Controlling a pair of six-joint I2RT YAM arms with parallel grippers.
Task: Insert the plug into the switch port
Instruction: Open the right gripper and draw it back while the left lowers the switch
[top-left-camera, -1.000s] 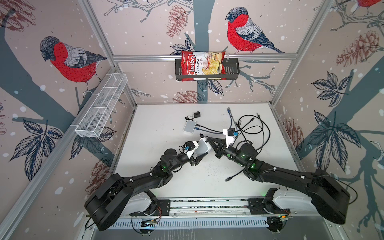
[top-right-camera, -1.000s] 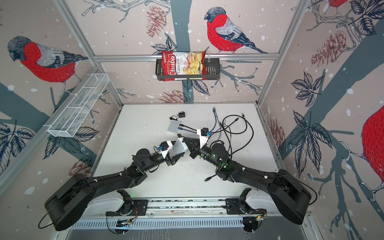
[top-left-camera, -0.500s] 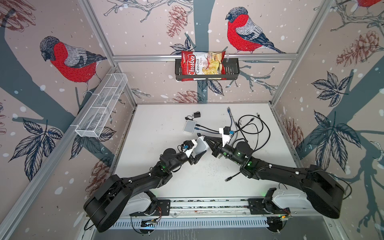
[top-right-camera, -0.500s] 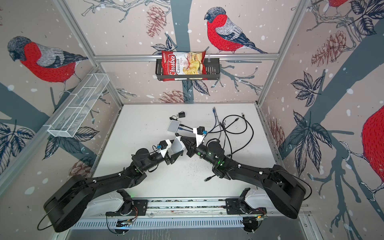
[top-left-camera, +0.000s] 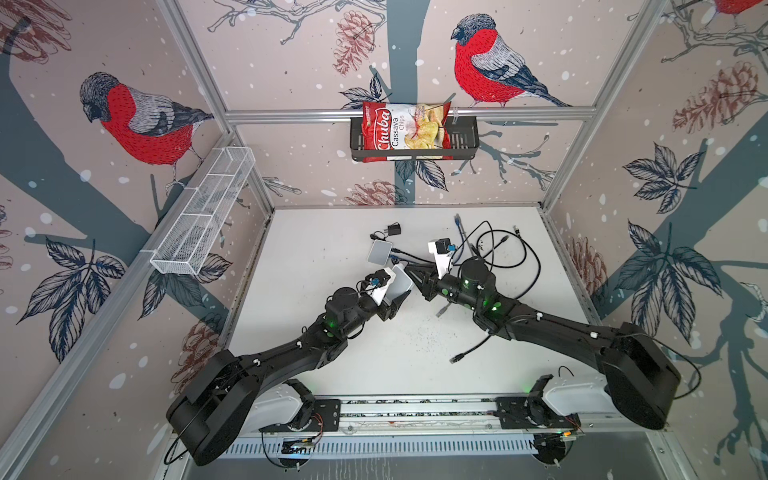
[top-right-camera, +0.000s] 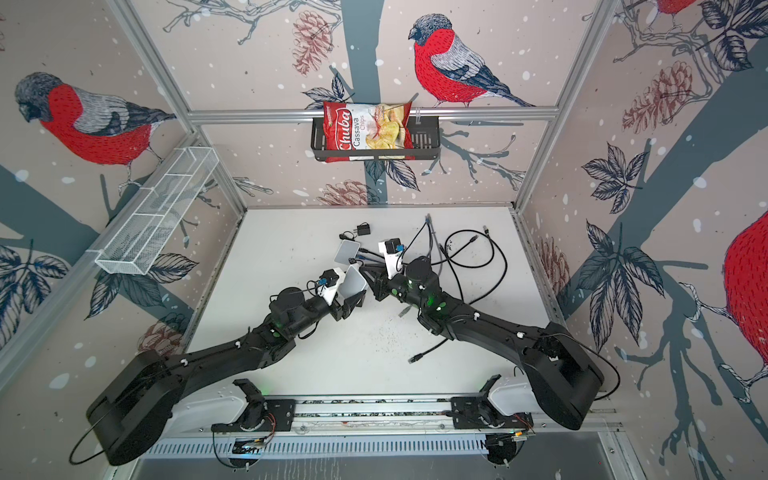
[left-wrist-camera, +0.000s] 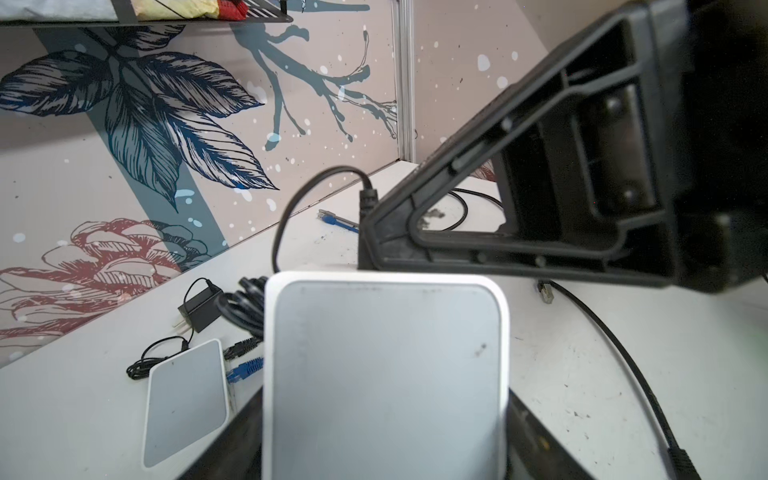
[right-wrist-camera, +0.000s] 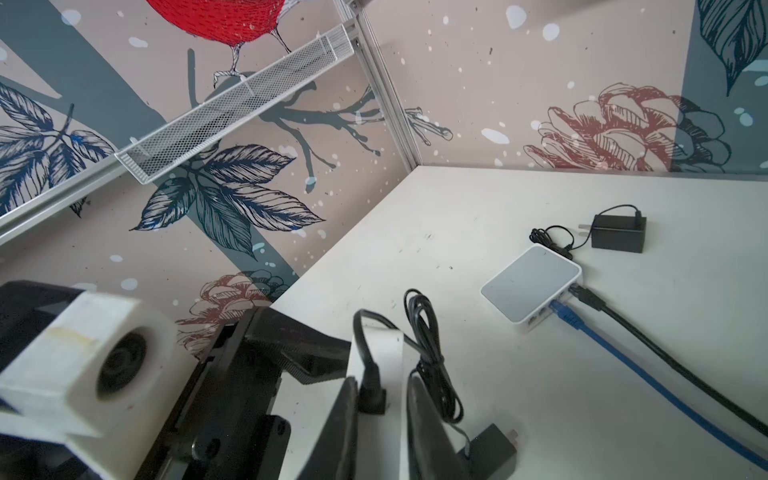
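My left gripper (top-left-camera: 395, 298) (left-wrist-camera: 384, 436) is shut on the white switch (top-left-camera: 401, 282) (top-right-camera: 353, 282) (left-wrist-camera: 386, 374) and holds it tilted above the table. The black plug (right-wrist-camera: 371, 395) (left-wrist-camera: 368, 199) stands end-on against the switch's narrow edge (right-wrist-camera: 378, 340). The port itself is hidden. My right gripper (top-left-camera: 412, 272) (right-wrist-camera: 380, 379) straddles the plug with its jaws apart. One finger lies beside the plug and a gap shows on the other side. The plug's cable (right-wrist-camera: 361, 332) loops upward.
A second white switch (top-left-camera: 380, 251) (right-wrist-camera: 532, 286) lies on the table with blue and black cables plugged in, beside a black adapter (top-left-camera: 392, 229). Loose black cables (top-left-camera: 511, 257) coil at the right. A chips bag (top-left-camera: 405, 131) sits in a wall basket.
My right gripper moved left with the plug up to the switch's edge, and its jaws have now parted from the plug. The left gripper shifted and turned the switch a little.
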